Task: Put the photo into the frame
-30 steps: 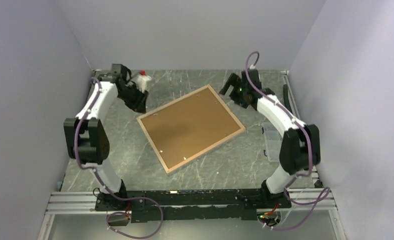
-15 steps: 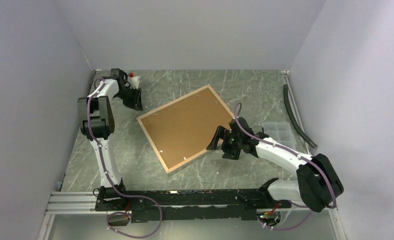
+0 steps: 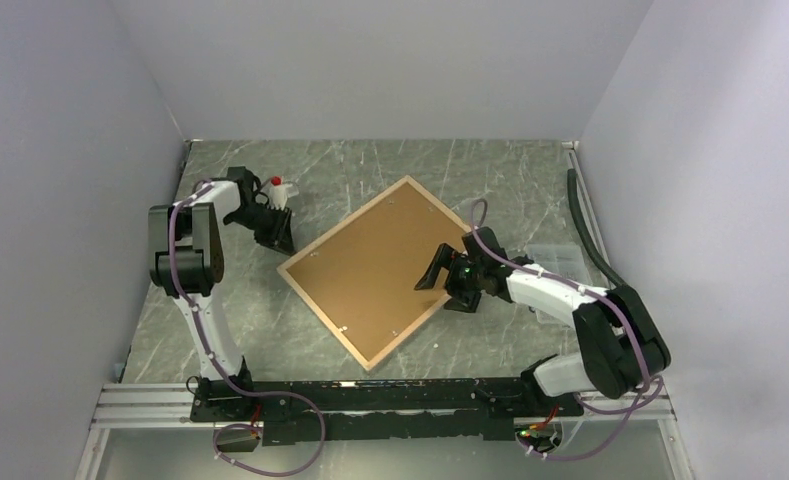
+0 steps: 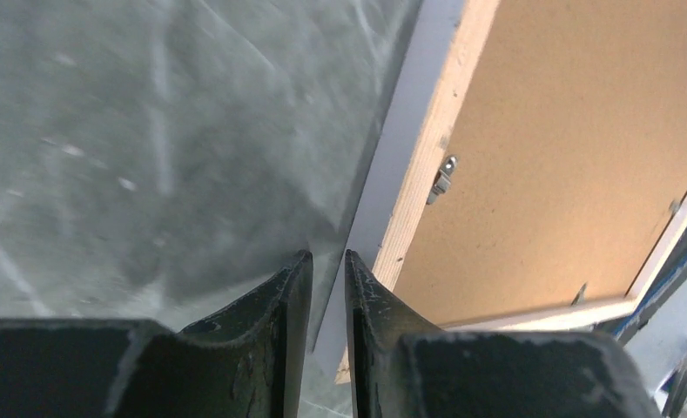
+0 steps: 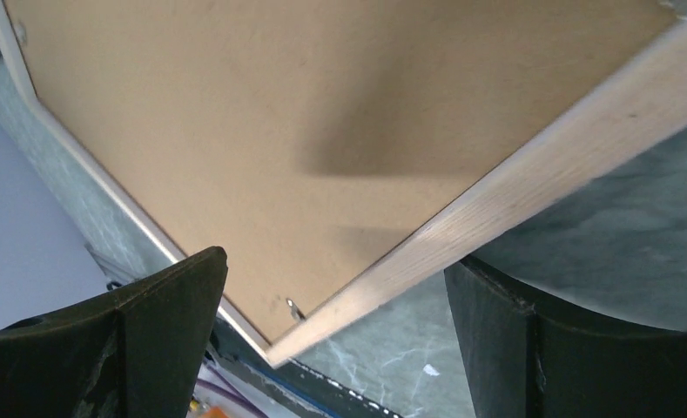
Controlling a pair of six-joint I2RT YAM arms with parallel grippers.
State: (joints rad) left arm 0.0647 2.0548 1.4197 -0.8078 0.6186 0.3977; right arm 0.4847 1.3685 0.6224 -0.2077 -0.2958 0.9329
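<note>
The right gripper (image 5: 335,261), a second ago up at the far right, now sits low with its wide-spread fingers (image 5: 161,335) astride the right rail of the frame (image 5: 531,178), the wood running between them. The left gripper (image 4: 326,261) is nearer in, its fingers narrowed to a thin slit, the frame's left corner just beyond their tips. The frame lies turned, its near corner swung away from the left fingers.

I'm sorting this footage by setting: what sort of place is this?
Probably a robotics lab test cell: a left arm and right arm bolted to an aluminium rail, with plain walls boxing in a marble-patterned table.
</note>
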